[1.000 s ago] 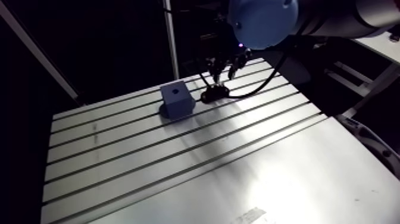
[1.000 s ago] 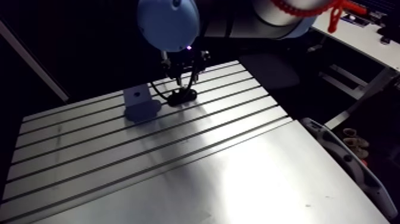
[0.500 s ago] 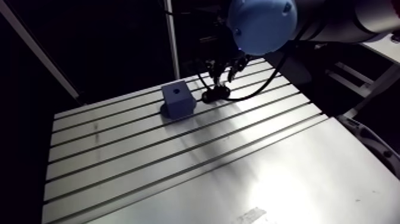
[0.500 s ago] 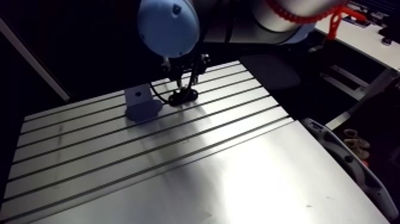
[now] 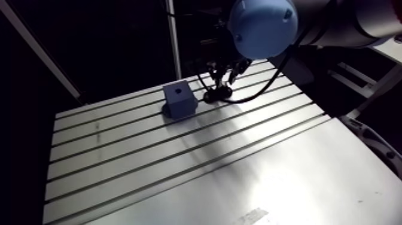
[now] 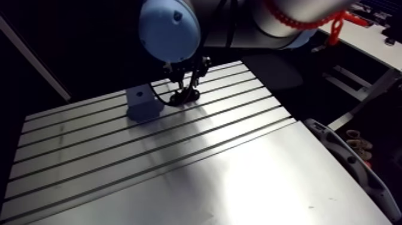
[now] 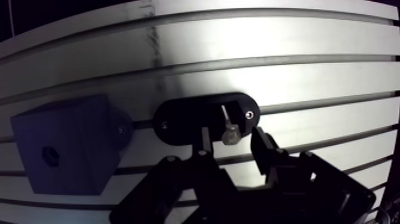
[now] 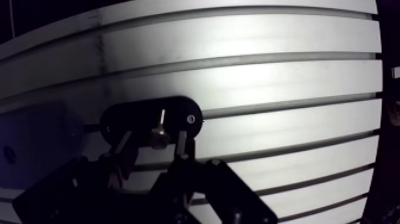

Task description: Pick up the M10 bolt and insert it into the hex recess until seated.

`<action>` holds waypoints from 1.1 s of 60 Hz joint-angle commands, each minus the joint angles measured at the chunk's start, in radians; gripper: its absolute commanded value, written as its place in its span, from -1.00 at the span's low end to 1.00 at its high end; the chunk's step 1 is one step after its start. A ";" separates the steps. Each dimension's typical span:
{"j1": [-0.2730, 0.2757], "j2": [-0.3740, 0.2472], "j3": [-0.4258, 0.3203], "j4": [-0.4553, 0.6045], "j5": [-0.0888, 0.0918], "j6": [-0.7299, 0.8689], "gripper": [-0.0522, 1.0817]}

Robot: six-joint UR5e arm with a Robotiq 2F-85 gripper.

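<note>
I can read no text, number or brand on anything in front of me. The blue block (image 7: 59, 149), the black oval holder (image 7: 178, 116) just beside it and the slotted table (image 5: 179, 161) show me only plain faces. A pale patch (image 5: 251, 215) on the table, well apart from the block, is too blurred to tell whether it bears print.

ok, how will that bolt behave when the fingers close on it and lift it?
Probably rigid and dense: the bolt looks like bare metal. Possibly slippery, being thin and shiny between the open fingers, so it may tilt in the grasp. Standing in the black holder, it likely won't roll until lifted out.
</note>
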 commanded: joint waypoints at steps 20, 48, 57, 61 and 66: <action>0.001 0.003 0.000 -0.004 -0.007 0.000 0.07; 0.000 0.006 0.004 -0.010 -0.001 0.000 0.10; -0.002 0.006 0.004 -0.009 0.003 -0.002 0.12; -0.002 0.009 0.004 -0.010 0.001 0.000 0.12; -0.002 0.009 0.004 -0.009 0.001 0.000 0.13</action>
